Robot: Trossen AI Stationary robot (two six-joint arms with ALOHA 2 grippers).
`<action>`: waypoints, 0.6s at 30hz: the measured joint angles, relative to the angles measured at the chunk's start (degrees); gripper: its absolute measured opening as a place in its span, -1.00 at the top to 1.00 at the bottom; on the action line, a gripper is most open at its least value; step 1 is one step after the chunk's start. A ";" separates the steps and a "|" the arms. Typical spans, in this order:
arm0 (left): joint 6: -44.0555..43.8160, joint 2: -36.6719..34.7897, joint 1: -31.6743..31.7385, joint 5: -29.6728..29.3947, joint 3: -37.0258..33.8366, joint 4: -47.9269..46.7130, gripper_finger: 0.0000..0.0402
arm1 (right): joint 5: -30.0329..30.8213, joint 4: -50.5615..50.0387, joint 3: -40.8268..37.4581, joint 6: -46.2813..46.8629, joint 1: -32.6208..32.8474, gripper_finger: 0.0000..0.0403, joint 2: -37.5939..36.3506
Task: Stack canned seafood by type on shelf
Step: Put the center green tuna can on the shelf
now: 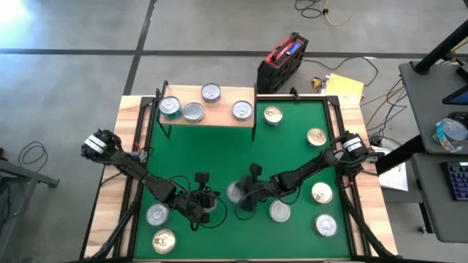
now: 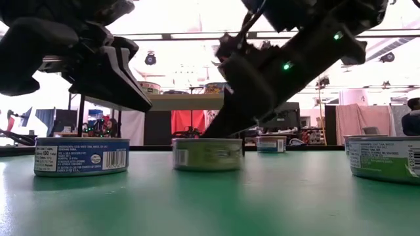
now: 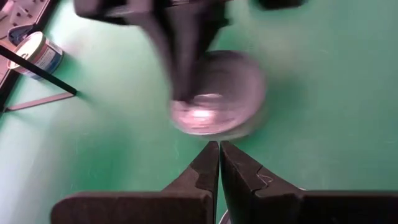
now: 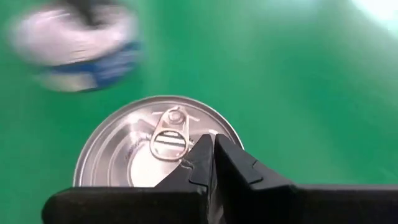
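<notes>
table (image 1: 124, 139) | green mat (image 1: 219, 157): nine tins (image 1: 273, 115) | shelf (image 1: 219, 117): four tins (image 1: 210, 92)

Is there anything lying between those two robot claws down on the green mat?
Yes. In the high view, one silver-topped tin sits between the shut left gripper and the shut right gripper; the left wrist view shows it too.

free: mat near shelf | blocked: shelf (image 1: 219, 117) far-left, tins (image 1: 322, 193) right

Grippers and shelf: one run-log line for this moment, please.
left gripper: shut, empty, near mat centre | right gripper: shut, empty, over silver-topped tin | shelf: four tins on top
</notes>
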 joint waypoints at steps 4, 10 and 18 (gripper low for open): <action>-0.02 0.00 0.00 -0.01 0.00 -0.48 1.00 | 4.94 -7.77 0.02 13.80 -1.16 0.94 -1.36; -0.11 -0.02 0.00 -0.07 -0.02 -0.43 1.00 | 5.71 -10.83 0.04 28.77 -1.04 0.94 -1.83; -0.87 -0.04 0.00 0.04 -0.02 0.07 1.00 | 8.63 -11.27 -0.09 26.28 -0.65 0.94 -4.46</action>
